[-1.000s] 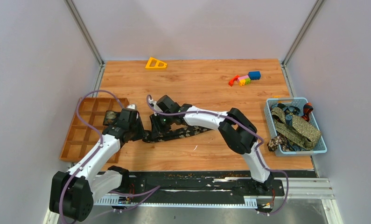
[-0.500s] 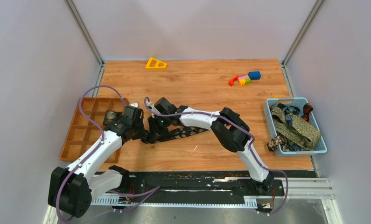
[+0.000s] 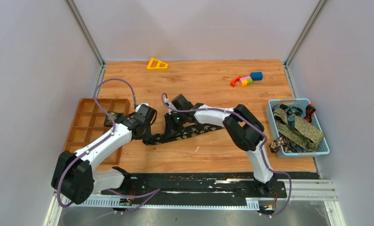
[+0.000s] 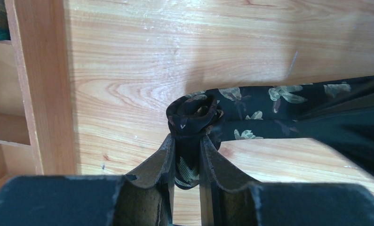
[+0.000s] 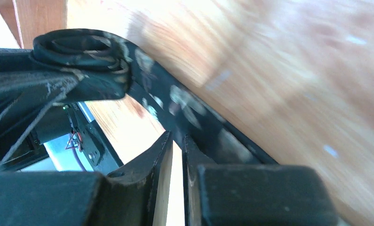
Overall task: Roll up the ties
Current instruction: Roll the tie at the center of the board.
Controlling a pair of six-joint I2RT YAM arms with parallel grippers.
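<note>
A light wooden tabletop (image 3: pixel 199 89) sits between pale grey walls (image 3: pixel 194 28). A black floral tie (image 3: pixel 194 131) lies across its middle, one end wound into a small roll (image 4: pixel 192 115).

The left arm stretches forward and to the right, low over the table beside the wooden compartment tray (image 3: pixel 81 127). The left gripper (image 4: pixel 187 141) is clamped on that rolled end.

The right arm is folded at the elbow and reaches leftward. The right gripper (image 5: pixel 176 136) points down at the tie's flat band, just beside the roll. Its jaws are narrow, with the tips at the fabric; I cannot tell if they pinch it.

More ties fill a blue basket (image 3: pixel 273 117) at the right edge. A yellow triangle (image 3: pixel 157 63) and coloured blocks (image 3: pixel 246 79) lie far back.
</note>
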